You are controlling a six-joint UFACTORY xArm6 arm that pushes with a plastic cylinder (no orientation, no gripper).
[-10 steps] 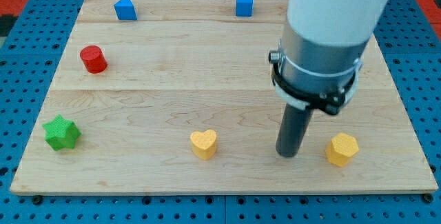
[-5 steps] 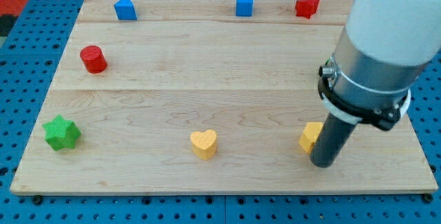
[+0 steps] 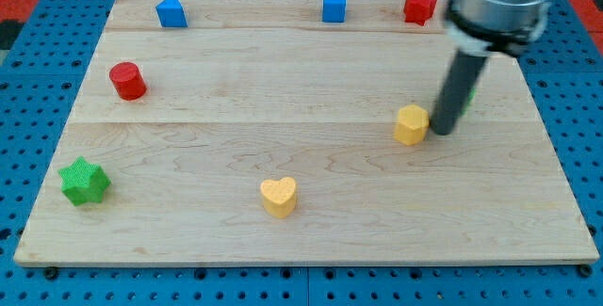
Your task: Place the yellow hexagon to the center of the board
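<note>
The yellow hexagon (image 3: 411,124) lies on the wooden board (image 3: 301,155), right of the board's middle. My tip (image 3: 442,133) stands right beside it, touching its right side. The dark rod rises from there toward the view's top right. A green block (image 3: 468,96) shows only as a sliver behind the rod.
A yellow heart (image 3: 279,196) lies near the bottom middle. A green star (image 3: 84,182) is at the bottom left. A red cylinder (image 3: 127,80) is at the left. A blue block (image 3: 171,11), a blue cube (image 3: 334,6) and a red block (image 3: 419,7) line the top edge.
The tip went round to the hexagon's right side and pushed it up and to the left, from the bottom right corner toward the middle. The arm moved toward the view's top.
</note>
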